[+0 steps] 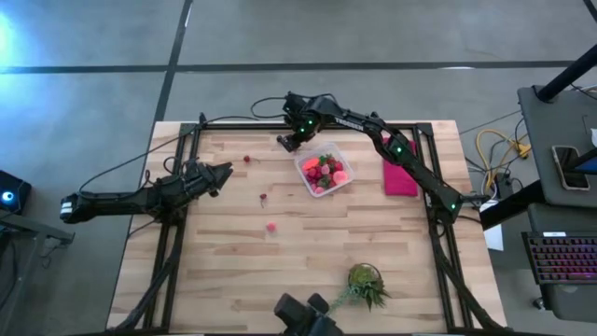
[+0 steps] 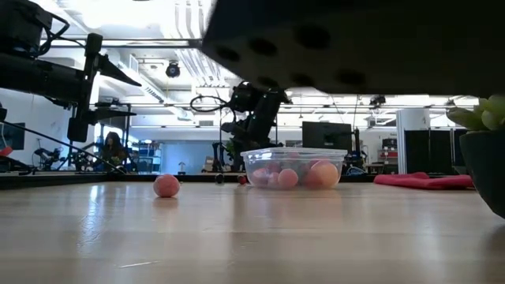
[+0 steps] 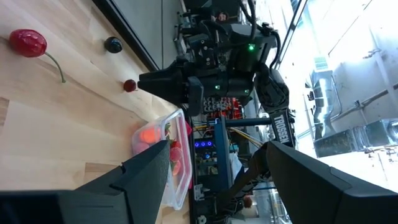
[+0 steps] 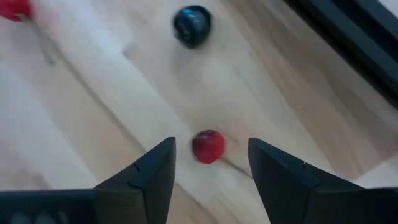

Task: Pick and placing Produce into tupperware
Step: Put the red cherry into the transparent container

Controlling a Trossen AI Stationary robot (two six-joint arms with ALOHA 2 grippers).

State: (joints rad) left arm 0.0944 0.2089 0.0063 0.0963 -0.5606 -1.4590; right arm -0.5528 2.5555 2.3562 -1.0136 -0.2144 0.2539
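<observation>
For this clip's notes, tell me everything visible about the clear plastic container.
The container is a small, see-through plastic tub, roughly square with rounded corners and no lid on. It sits upright on the wooden table, turned at a slight angle, beside a flat magenta cloth. It holds a pile of red, pink and orange toy produce. No gripper touches it; the right gripper is just off one corner.

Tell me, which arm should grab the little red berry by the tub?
Right. Its open pincer hangs just over the red berry, near the tub. The left pincer waits farther off.
</observation>
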